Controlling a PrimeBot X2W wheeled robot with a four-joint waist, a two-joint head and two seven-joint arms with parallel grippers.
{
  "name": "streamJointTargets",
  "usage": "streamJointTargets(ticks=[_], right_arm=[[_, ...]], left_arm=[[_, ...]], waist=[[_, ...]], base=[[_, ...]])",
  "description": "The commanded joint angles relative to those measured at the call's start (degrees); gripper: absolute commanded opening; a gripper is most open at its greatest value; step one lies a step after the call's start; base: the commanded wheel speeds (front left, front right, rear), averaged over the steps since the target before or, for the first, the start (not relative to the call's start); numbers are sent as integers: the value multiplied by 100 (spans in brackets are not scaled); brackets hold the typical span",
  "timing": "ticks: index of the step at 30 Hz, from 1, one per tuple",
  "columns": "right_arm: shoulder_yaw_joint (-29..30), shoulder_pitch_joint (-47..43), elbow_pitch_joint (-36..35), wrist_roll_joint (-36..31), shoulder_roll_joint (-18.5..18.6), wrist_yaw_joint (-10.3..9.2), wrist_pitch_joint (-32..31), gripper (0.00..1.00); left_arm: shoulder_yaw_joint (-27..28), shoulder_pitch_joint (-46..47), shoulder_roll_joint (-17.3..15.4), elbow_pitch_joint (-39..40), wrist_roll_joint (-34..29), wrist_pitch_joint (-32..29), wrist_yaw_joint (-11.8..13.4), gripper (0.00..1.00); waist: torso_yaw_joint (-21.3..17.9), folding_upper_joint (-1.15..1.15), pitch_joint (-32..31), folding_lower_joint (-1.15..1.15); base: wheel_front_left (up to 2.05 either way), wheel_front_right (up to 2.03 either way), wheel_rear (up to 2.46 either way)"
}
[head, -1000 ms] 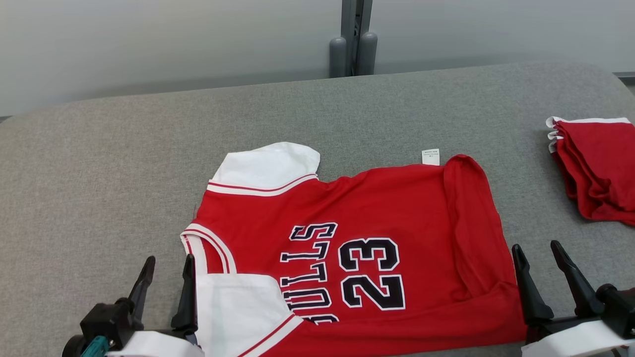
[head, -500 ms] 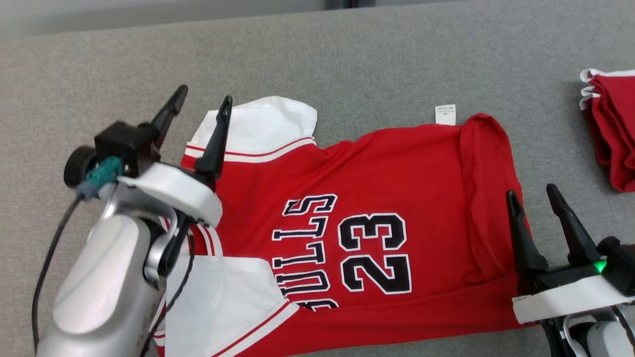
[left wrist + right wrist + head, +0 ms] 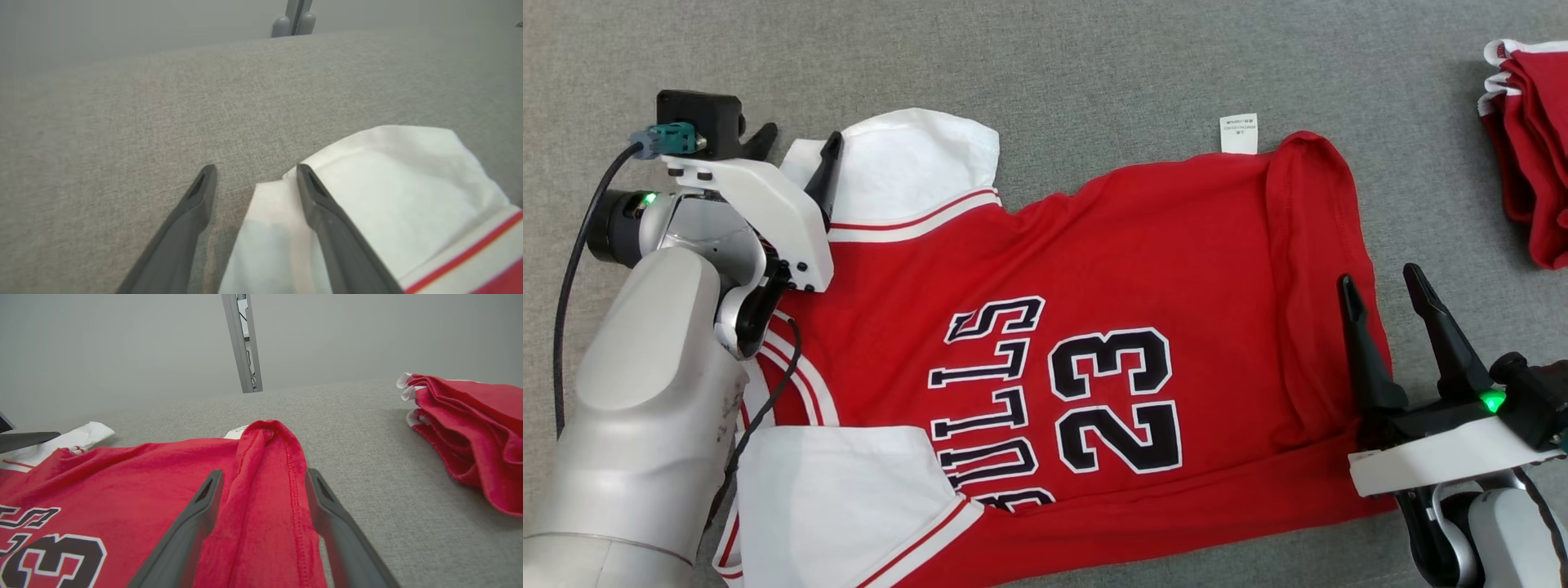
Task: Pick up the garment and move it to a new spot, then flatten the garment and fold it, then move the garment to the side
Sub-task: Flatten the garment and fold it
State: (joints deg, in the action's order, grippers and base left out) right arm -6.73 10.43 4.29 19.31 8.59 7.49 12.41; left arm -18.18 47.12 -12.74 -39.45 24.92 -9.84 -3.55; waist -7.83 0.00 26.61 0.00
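The red garment lies on the grey counter, long axis 9 to 3 o'clock. The left pincer, spread, straddles the edge of its white sleeve at 10 o'clock. The right pincer, also spread, straddles the rolled hem at 3 o'clock.

Looks like a test lab: grey padded table, plain wall, metal post.

a grey fabric-covered surface carries a pile of folded red cloth with white trim, perhaps shorts or shirts, at its right edge. beyond its far edge a grey metal post rises against a pale wall.
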Motion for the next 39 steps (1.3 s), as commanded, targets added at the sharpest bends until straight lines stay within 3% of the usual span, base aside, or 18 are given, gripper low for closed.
streamJointTargets(ticks=[1,5,6,7,8,16,22,33,39], right_arm=[[1,100,18,42,41,1,67,100],[46,103,86,18,38,1,62,100],[75,114,94,22,52,1,57,100],[101,126,102,18,66,1,43,100],[120,144,111,24,74,1,26,100],[279,474,231,144,282,1,-33,100],[170,1099,570,395,685,1,-213,100],[-899,2235,1289,1052,1423,1,-1250,100],[-1018,2515,1612,1199,1574,1,-1842,100]], left_arm=[[-23,107,1,-139,53,-81,-55,100],[-150,159,105,-569,137,-364,-152,100],[-185,165,126,-635,151,-433,-182,75],[-222,179,138,-698,158,-479,-211,33],[-252,197,150,-744,175,-496,-231,0],[-424,368,180,-726,104,-153,-270,0],[-494,521,302,-659,66,96,-273,0],[-674,526,544,-593,182,367,-333,0],[-747,561,566,-656,241,461,-343,0]], waist=[[-11,0,0,0],[-23,0,-4,0],[-20,0,-7,0],[-14,0,-10,0],[-7,0,-13,0],[89,0,-51,0],[236,0,-10,0],[686,0,178,0],[776,0,237,0]], base=[[0,0,0],[0,0,0],[0,0,0],[0,0,0],[0,0,0],[0,0,0],[0,0,0],[0,0,0],[0,0,0]])
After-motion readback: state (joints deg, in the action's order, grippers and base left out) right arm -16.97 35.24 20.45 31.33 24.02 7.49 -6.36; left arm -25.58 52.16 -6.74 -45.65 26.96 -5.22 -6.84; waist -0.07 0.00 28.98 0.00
